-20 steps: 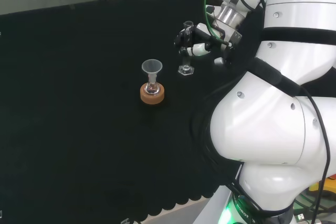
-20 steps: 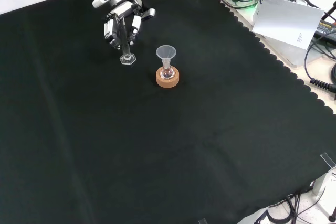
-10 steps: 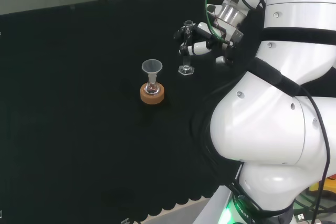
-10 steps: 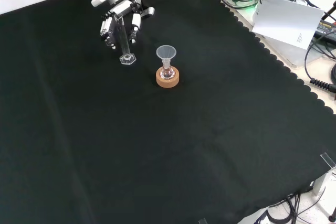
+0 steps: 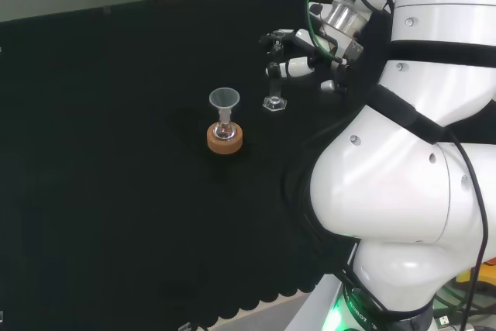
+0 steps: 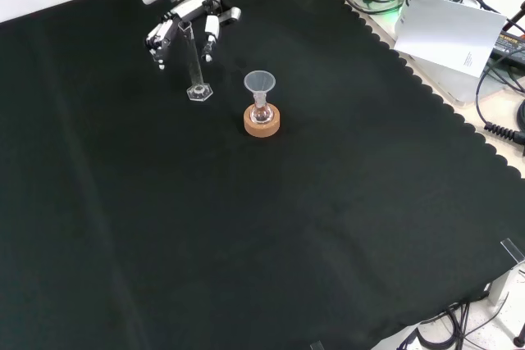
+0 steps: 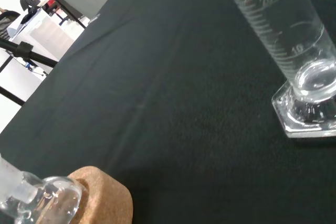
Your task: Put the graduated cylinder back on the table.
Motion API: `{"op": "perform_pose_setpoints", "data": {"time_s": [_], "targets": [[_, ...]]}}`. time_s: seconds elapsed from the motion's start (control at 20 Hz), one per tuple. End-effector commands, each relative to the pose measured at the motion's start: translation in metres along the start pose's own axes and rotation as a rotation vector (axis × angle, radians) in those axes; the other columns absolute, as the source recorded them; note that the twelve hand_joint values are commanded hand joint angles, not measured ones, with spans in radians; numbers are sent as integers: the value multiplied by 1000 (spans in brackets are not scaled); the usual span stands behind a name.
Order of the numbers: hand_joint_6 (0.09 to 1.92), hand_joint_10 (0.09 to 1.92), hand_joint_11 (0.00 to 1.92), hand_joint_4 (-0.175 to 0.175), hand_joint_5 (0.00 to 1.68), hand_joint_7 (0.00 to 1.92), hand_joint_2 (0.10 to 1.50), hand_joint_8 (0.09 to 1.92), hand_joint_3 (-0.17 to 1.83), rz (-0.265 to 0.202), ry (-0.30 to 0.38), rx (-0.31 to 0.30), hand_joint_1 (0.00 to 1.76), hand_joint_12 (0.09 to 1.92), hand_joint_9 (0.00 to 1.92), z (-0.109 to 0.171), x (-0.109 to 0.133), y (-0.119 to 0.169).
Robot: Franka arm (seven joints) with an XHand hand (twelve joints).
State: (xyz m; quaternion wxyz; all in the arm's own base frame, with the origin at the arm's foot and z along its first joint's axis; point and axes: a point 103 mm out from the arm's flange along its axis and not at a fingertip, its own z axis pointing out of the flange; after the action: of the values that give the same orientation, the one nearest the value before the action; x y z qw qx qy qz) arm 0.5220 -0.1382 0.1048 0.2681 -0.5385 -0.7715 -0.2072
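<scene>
The clear graduated cylinder (image 5: 273, 85) stands upright on its hexagonal foot on the black cloth, seen also in the front view (image 6: 194, 61) and close up in the wrist view (image 7: 286, 40). The hand (image 5: 297, 68) hovers by the cylinder's upper part with its fingers spread and straightened. In the front view the hand (image 6: 185, 11) sits above the cylinder, fingers splayed to either side of the tube and apart from it. The cylinder looks empty.
A small flask with a funnel sits in a cork ring (image 5: 225, 139) left of the cylinder in the head view, and in the front view the cork ring (image 6: 262, 121) lies to the cylinder's right. White paper (image 6: 449, 32) and cables lie beyond the cloth's scalloped edge.
The fingers have uncurled from the cylinder and spread apart, and the hand has drawn up and back. The cylinder stays standing in place.
</scene>
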Motion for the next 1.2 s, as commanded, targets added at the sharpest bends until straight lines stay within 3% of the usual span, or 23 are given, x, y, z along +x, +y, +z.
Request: {"op": "perform_pose_setpoints", "data": {"time_s": [0.05, 0.55, 1.2], "targets": [[245, 87, 130, -68, 351, 192, 905, 691, -175, 19, -27, -30, 818, 1450, 676, -19, 1, -10], [188, 87, 109, -70, 364, 180, 905, 692, -175, 45, -106, -101, 814, 1460, 660, -58, 27, -36], [172, 87, 116, -72, 386, 206, 914, 703, -175, 65, -236, -156, 809, 1457, 671, -95, 94, -85]]}}
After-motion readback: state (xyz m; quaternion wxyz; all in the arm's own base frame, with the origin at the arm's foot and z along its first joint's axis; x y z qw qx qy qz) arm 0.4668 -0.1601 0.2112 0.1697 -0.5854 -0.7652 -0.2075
